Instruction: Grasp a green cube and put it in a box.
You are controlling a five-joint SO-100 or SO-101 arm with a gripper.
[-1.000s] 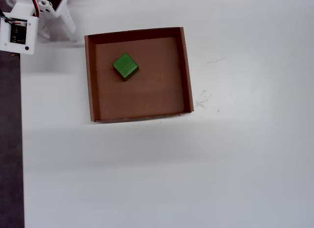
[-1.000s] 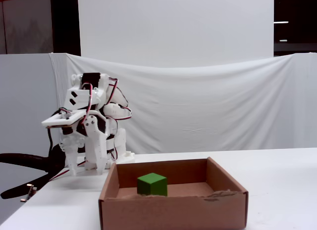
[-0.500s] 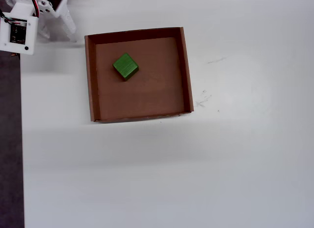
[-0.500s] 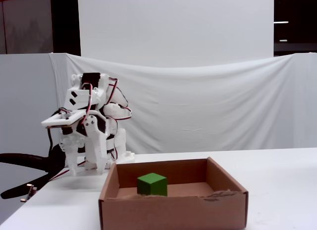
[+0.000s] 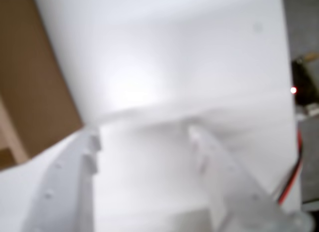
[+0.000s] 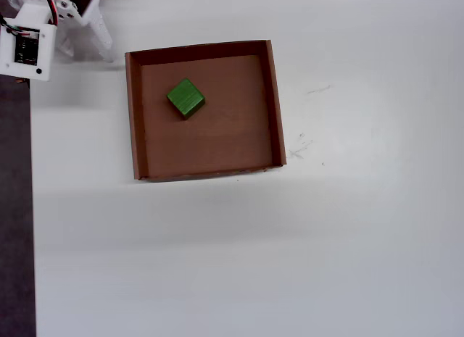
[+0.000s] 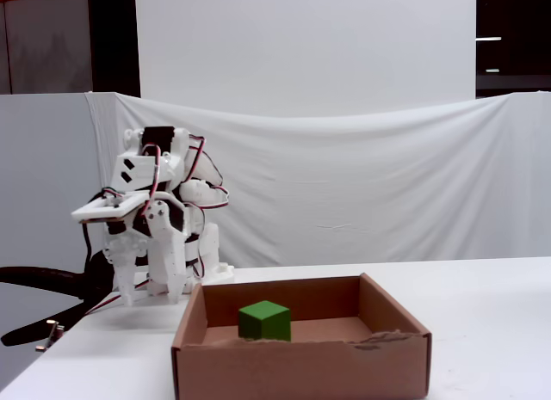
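The green cube [image 6: 185,98] lies inside the box [image 6: 276,105], apart from the empty, parted pincer [image 5: 142,134] folded beside it

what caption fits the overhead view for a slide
Green cube resting inside the cardboard box, the arm folded at the table's corner.

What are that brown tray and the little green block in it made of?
The box looks like plain matte cardboard: brown, thin walls, a frayed torn edge on the near rim. The green cube is solid bright green with faint lines across its top; perhaps plastic or painted wood, I cannot tell which.
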